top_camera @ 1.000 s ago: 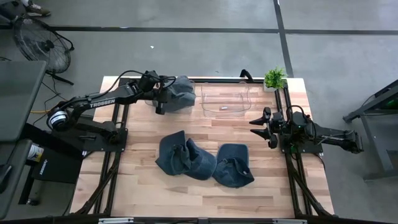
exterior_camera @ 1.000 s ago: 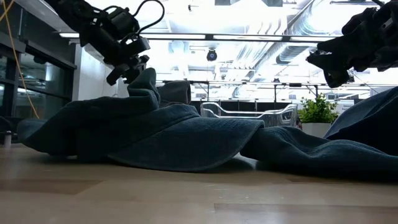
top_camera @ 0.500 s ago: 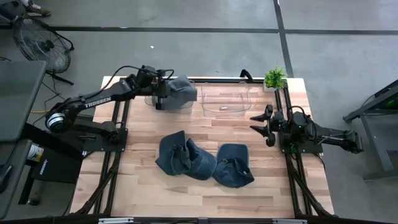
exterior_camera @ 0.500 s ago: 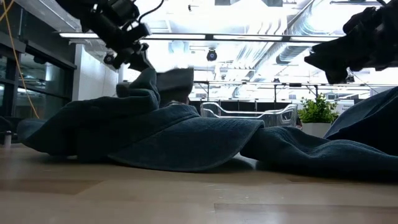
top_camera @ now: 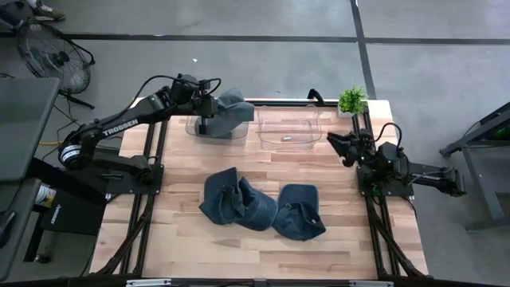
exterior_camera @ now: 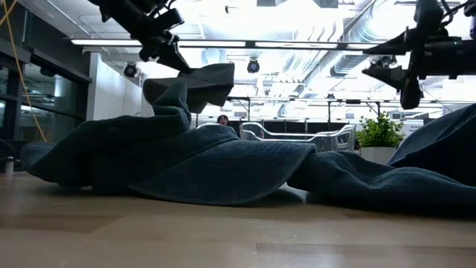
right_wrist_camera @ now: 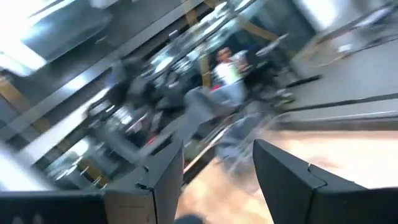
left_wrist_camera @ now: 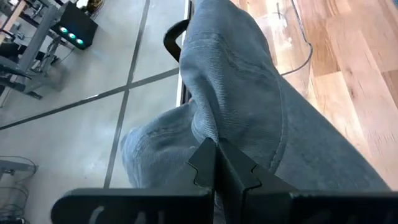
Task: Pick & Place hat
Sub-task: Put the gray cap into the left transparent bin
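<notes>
Left gripper (top_camera: pixel 205 112), high view: clamped on a blue hat (top_camera: pixel 227 116), held over the clear bin (top_camera: pixel 288 127) area at the table's (top_camera: pixel 183 239) far-left edge. Two more hats (top_camera: pixel 236 199) (top_camera: pixel 299 210) lie mid-table. Right gripper (top_camera: pixel 341 144) sits near the right edge, beside the potted plant (top_camera: pixel 351 100), fingers apart.

Low view: held hat (exterior_camera: pixel 190 89) hangs from the left gripper (exterior_camera: pixel 172 59), above the hats on the table.

Left wrist view: fingers (left_wrist_camera: pixel 217 165) pinched together on hat fabric (left_wrist_camera: pixel 242 106).

Right wrist view: blurred; fingers (right_wrist_camera: pixel 280 171) spread, nothing between.
</notes>
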`<state>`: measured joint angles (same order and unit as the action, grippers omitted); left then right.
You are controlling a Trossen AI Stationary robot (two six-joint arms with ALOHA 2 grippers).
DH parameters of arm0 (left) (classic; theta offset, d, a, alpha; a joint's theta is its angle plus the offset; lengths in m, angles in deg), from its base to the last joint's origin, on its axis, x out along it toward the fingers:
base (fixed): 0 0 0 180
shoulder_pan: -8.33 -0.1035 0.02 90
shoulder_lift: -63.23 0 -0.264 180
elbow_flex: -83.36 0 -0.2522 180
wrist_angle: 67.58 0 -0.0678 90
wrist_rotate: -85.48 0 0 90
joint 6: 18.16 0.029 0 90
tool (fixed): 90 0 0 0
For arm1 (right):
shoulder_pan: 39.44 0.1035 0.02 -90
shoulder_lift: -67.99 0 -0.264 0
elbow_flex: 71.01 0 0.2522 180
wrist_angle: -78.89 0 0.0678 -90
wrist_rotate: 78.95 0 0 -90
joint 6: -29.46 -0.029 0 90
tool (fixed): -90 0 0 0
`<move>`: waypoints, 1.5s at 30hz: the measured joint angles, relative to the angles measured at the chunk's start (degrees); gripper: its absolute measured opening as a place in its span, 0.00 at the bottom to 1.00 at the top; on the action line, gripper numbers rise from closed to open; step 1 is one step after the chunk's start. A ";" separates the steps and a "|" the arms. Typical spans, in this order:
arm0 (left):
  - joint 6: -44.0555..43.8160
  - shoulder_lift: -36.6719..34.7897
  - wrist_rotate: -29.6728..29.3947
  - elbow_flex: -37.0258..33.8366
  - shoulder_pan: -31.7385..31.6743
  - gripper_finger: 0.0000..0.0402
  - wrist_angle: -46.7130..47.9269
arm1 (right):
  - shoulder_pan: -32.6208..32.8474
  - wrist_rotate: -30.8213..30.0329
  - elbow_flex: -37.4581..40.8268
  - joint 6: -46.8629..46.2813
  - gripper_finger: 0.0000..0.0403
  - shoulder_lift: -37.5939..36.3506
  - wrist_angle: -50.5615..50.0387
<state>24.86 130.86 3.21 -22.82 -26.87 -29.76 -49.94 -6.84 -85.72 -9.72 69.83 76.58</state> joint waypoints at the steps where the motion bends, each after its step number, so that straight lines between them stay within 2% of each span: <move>1: 0.00 0.00 0.00 0.12 0.00 0.00 0.00 | -0.04 -1.12 0.00 0.23 0.47 0.60 0.24; 5: 0.03 0.00 -0.26 0.36 0.41 0.00 -0.32 | 0.00 -2.58 -1.02 0.10 0.47 5.84 0.37; 9: 0.20 0.00 -2.33 0.36 2.02 0.00 -0.29 | -0.72 -2.51 -6.51 -0.66 0.47 15.51 0.53; 16: 0.58 0.00 -4.08 0.36 4.63 0.00 -0.27 | -5.58 1.07 -24.79 0.64 0.47 39.44 -0.76; 21: 3.75 0.00 -7.89 0.36 6.21 0.00 -0.56 | -9.73 2.84 -39.52 0.60 0.47 56.12 -9.48; 23: 5.75 0.00 -9.69 0.36 6.51 0.00 -0.65 | -11.82 6.95 -44.16 0.39 0.47 61.57 -11.36; 28: 6.46 0.00 -10.31 0.36 6.36 0.00 -1.17 | -17.35 25.92 -52.08 -2.32 0.47 71.95 -10.84; 31: 6.64 0.00 -10.32 0.36 6.36 0.00 -1.38 | -19.59 34.08 -54.66 -3.32 0.47 76.13 -10.19; 42: 6.65 0.00 -8.14 0.34 6.36 0.00 -3.97 | -25.31 44.36 -55.23 -10.77 0.47 84.04 3.69; 45: 5.46 0.00 -6.31 0.34 6.34 0.00 -6.05 | -26.14 48.07 -55.23 -6.81 0.48 85.50 6.69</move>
<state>30.32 130.86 -3.10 -22.48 -20.53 -35.81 -76.09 41.24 -140.95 -16.53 155.34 83.26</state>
